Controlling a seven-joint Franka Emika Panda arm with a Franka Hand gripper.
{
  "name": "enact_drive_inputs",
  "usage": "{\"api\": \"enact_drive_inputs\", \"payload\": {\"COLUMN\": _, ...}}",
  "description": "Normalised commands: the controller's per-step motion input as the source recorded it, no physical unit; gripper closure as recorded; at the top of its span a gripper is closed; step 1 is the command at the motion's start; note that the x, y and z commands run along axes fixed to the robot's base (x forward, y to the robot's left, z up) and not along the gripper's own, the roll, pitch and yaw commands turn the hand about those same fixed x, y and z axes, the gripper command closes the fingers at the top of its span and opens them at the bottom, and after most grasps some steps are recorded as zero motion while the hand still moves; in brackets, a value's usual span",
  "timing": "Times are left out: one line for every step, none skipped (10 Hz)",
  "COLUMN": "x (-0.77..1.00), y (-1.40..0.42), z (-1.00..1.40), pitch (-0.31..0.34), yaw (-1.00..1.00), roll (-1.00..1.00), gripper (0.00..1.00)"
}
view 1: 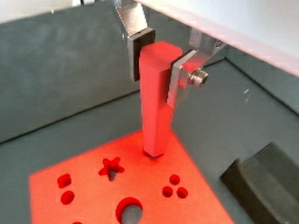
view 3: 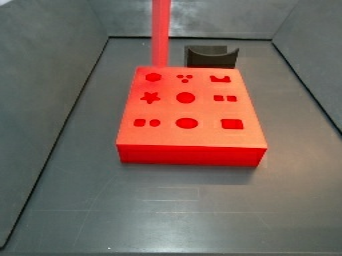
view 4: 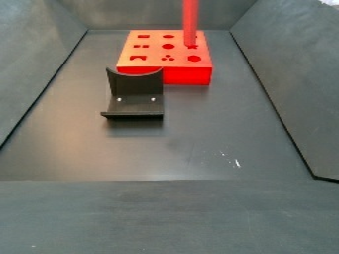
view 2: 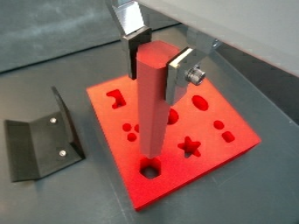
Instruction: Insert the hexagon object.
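Note:
My gripper (view 1: 158,66) is shut on the top of the hexagon object (view 1: 153,114), a long red rod with a six-sided end, and holds it upright; both also show in the other wrist view, the gripper (view 2: 158,66) and the rod (view 2: 149,122). The rod's lower end hovers just above a hole (view 2: 149,171) near a corner of the flat red block (view 2: 222,118). In both side views only the rod (view 3: 159,30) (view 4: 191,20) shows, above the block (view 3: 187,145) (view 4: 149,69); the gripper is out of frame.
The block has several shaped holes. A small dark grey curved block (view 3: 210,55) (view 1: 263,179) lies behind the red block. The fixture (view 4: 133,94) (view 2: 41,144) stands on the floor beside the block. Grey walls enclose the floor.

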Motion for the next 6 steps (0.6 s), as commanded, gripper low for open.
{"api": "enact_drive_inputs", "payload": {"x": 0.00, "y": 0.00, "z": -0.41, "pitch": 0.000, "yaw": 0.06, "roll": 0.08, "gripper": 1.00}}
{"api": "enact_drive_inputs", "payload": {"x": 0.00, "y": 0.00, "z": -0.25, "pitch": 0.000, "yaw": 0.03, "roll": 0.07, "gripper": 1.00}}
{"api": "enact_drive_inputs", "payload": {"x": -0.07, "y": 0.09, "z": -0.21, "pitch": 0.000, "yaw": 0.00, "roll": 0.05, "gripper": 1.00}}
{"api": "enact_drive_inputs", "payload": {"x": -0.03, "y": 0.10, "z": -0.15, "pitch": 0.000, "yaw": 0.00, "roll": 0.03, "gripper": 1.00}}
{"api": "enact_drive_inputs", "payload": {"x": -0.02, "y": 0.09, "z": -0.19, "pitch": 0.000, "yaw": 0.00, "roll": 0.04, "gripper": 1.00}}
{"api": "enact_drive_inputs", "payload": {"x": -0.01, "y": 0.01, "z": -0.21, "pitch": 0.000, "yaw": 0.01, "roll": 0.03, "gripper": 1.00}}
